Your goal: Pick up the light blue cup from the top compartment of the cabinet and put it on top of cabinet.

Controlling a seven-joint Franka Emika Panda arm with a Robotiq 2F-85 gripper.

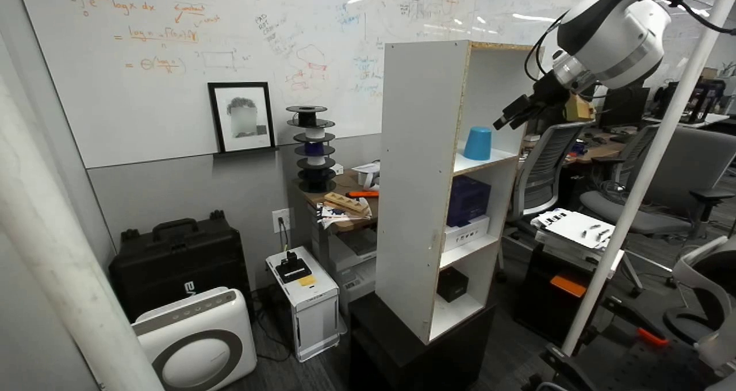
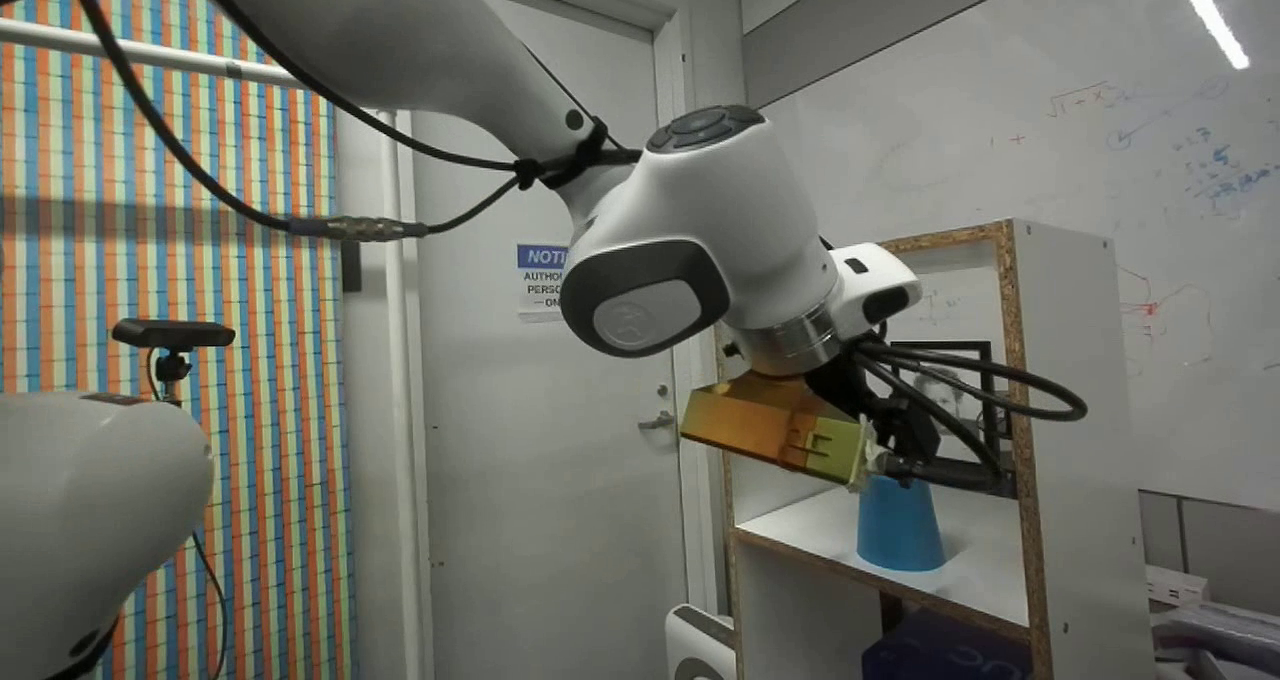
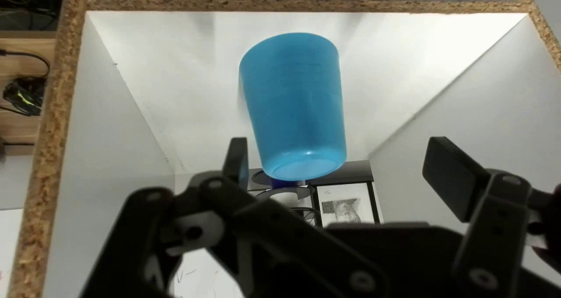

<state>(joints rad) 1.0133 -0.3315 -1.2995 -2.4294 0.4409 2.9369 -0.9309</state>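
Note:
The light blue cup (image 1: 478, 144) stands upside down, narrow closed end up, on the floor of the top compartment (image 3: 153, 48) of the white cabinet (image 1: 422, 167). The cup also shows in an exterior view (image 2: 900, 525), where the gripper covers its top, and in the wrist view (image 3: 293, 101). My gripper (image 3: 346, 166) is open and empty, at the compartment's open front, tilted downward. In an exterior view the fingertips (image 1: 506, 119) are just beside the cup's upper end. In the wrist view the cup appears beyond the fingers, closer to the left one; no grip on it.
The compartment has side walls and chipboard edges (image 2: 1025, 440) near the gripper. A dark purple box (image 1: 468, 198) sits in the compartment below. The open back shows spools (image 1: 313, 149) and a framed picture (image 1: 241, 118). An office chair (image 1: 549, 161) stands beside the cabinet.

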